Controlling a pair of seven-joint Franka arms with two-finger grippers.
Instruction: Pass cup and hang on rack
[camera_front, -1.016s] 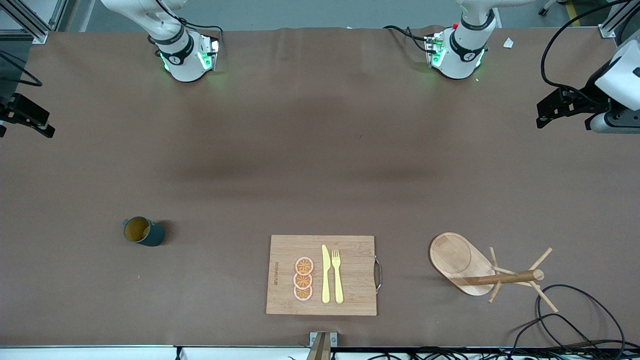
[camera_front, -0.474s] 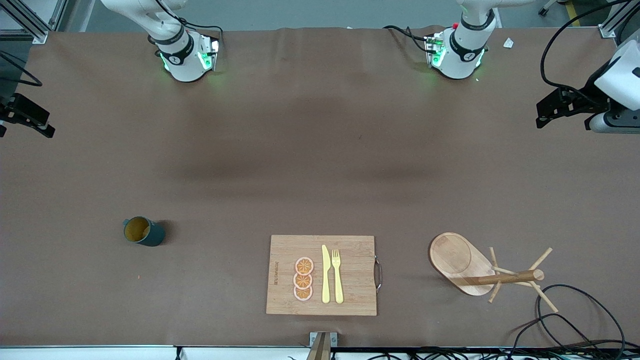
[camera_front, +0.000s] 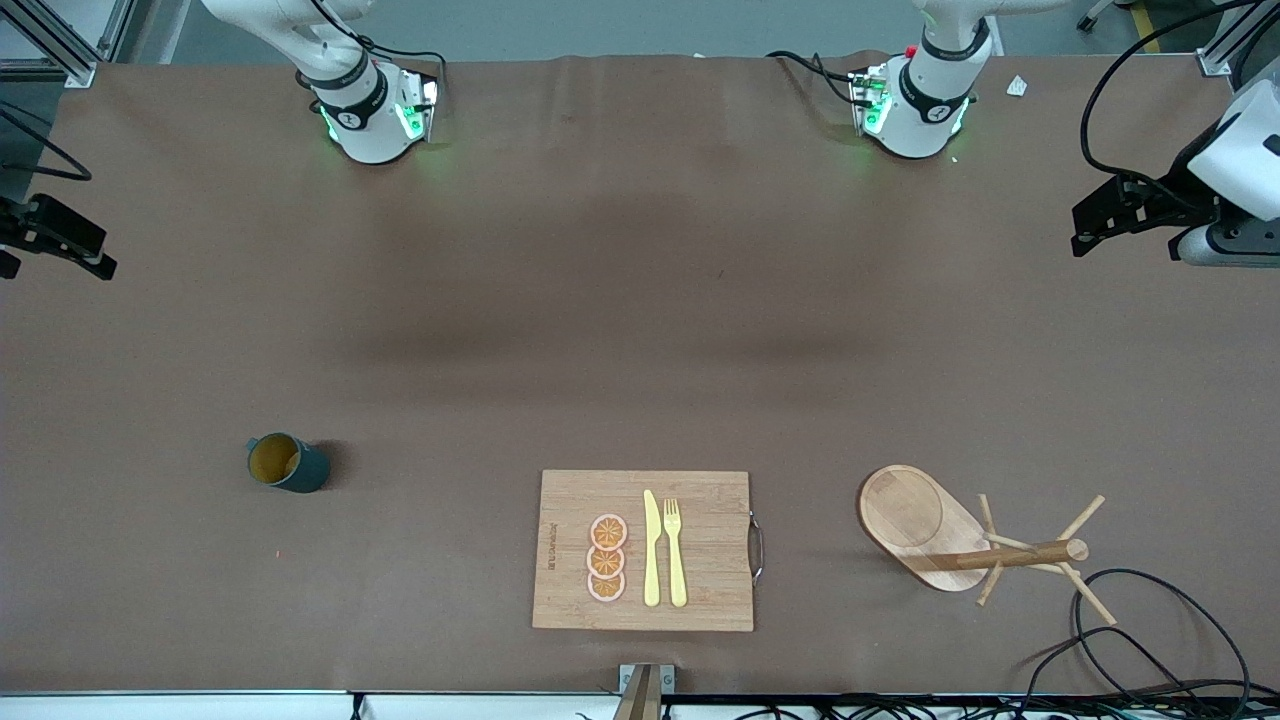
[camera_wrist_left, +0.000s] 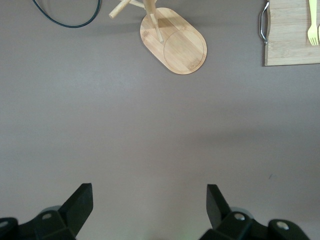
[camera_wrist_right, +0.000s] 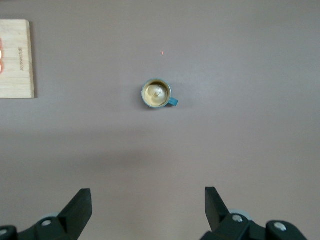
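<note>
The rack (camera_front: 935, 530) stands nearest the front camera, well ahead of the left gripper (camera_wrist_left: 150, 210), whose jaws are spread wide over bare table. The cup (camera_front: 287, 462) stands upright, well apart from the right gripper (camera_wrist_right: 148, 212), also spread wide and holding nothing.

Robotics lab bench, staged as a kitchen test scene.

Two arm bases (camera_front: 375, 115) (camera_front: 915, 110) with green status lights are bolted at 12 o'clock on a brown-covered table (camera_front: 640, 300). Aluminium framing (camera_front: 50, 40) is seen at 10 o'clock, loose black cables (camera_front: 1150, 640) at 4 o'clock. Props are laid out: a cutting board (camera_front: 700, 550) at 6 o'clock carrying a toy knife (camera_front: 651, 550), a toy fork (camera_front: 675, 550) and fake orange slices (camera_front: 606, 558).
</note>
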